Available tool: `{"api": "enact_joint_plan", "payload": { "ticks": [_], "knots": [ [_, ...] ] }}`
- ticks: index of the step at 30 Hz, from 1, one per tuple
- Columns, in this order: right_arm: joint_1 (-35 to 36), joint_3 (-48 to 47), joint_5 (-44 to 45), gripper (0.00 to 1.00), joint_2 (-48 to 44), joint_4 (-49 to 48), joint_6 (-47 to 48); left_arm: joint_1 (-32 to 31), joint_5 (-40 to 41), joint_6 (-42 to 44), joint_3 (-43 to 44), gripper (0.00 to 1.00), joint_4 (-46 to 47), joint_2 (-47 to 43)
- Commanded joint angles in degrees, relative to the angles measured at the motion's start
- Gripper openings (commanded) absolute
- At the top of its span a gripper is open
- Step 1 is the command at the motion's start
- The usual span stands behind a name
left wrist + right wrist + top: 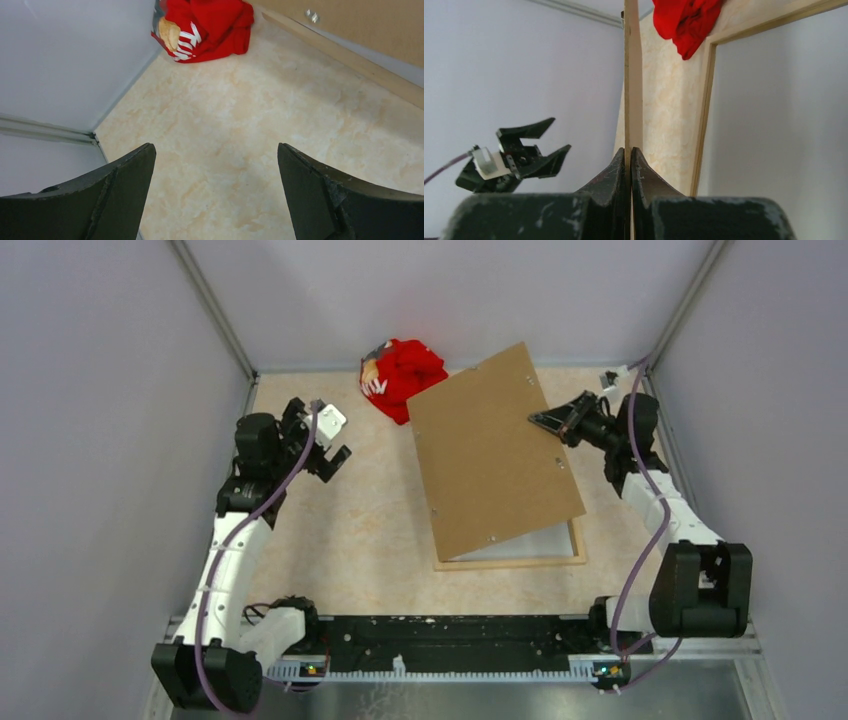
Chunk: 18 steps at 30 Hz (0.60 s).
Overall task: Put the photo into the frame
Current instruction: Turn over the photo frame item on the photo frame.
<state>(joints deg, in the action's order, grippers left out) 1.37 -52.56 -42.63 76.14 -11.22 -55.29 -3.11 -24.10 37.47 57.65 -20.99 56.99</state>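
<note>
Frame (510, 562) lies flat on the surface (350, 530), only its near rail and near-right corner showing in the top view. The rest of it is covered by the brown backing board (490, 455). The board sits over the frame, skewed to it and tilted. Its near-left corner is down by the frame's near-left corner, and its right edge is raised off the frame.

My right claw (540, 420) is over the frame's right side, fingers pressed together on that raised board edge. In the right wrist view the thin board edge (631, 75) runs straight up out of the pinch (630, 150), with the frame rail (704, 100) just beside it.

Inside the frame a pale sheet (540, 540) shows below the board. I can't tell if that is glass or the photo, since no printed face is visible in any view.

My left claw (325, 435) is well apart from the frame, off its left side. It is over bare surface, fingers spread wide with nothing between them (215, 150). The left wrist view catches the frame's left rail (350, 60) with the board (360, 25) above it.

A red bundle (405, 375) with white lettering sits past the frame's far-left end. It lies against the back wall, next to the board's far-left corner. It also shows in the left wrist view (210, 25) and the right wrist view (689, 20).
</note>
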Motion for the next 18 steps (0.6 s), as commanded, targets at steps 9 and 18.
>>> {"api": "enact_joint_plan", "payload": {
  "ticks": [9,18],
  "knots": [
    [-13.00,11.73,-5.42,0.00,-3.72,-23.67,-10.64,0.08,-3.94,-2.62,-2.01,0.93,1.62,5.84],
    [-14.99,14.17,-7.82,0.00,2.06,-28.81,-11.47,-0.09,-5.95,-2.19,-2.49,0.95,1.49,8.87]
  ]
}}
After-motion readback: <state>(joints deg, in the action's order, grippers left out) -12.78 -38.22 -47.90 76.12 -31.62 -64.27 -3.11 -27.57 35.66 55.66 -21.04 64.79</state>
